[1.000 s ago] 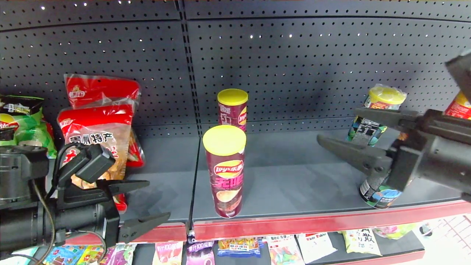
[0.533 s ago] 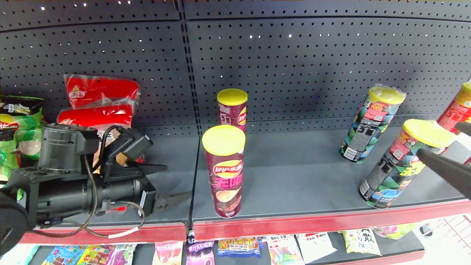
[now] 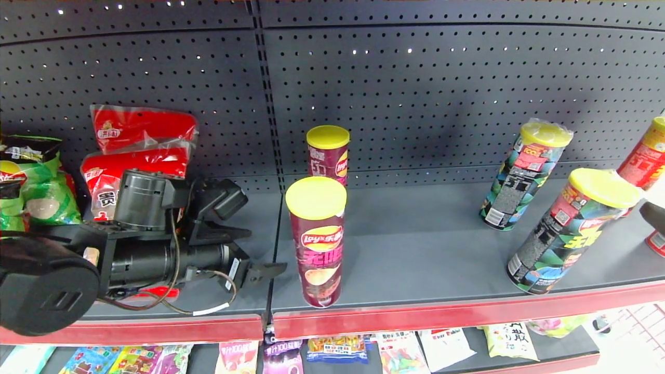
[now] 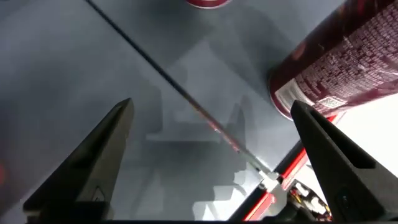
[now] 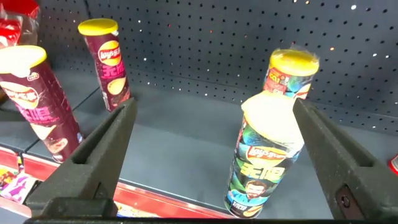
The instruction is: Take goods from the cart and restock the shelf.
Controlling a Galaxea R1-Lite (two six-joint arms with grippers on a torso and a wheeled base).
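— Grey steel shelf (image 3: 415,249) has plenty of room mid-frame, but the left claw (image 3: 262,251) sits low on it at lower left. It's spread wide and holding nothing, with one finger just beside the front maroon can (image 3: 317,241). A sideways swing could knock that tall can over the red lip (image 3: 441,314).
— And the right claw (image 5: 214,102)?
— Wide open too, and empty. It frames the multicoloured can (image 5: 267,155) at the right, so a careless push would tip it.
— How do the cans look?
— Upright, slim, yellow-lidded tubes, easily toppled, I'd guess. A second maroon can (image 3: 328,153) stands behind, centre frame.
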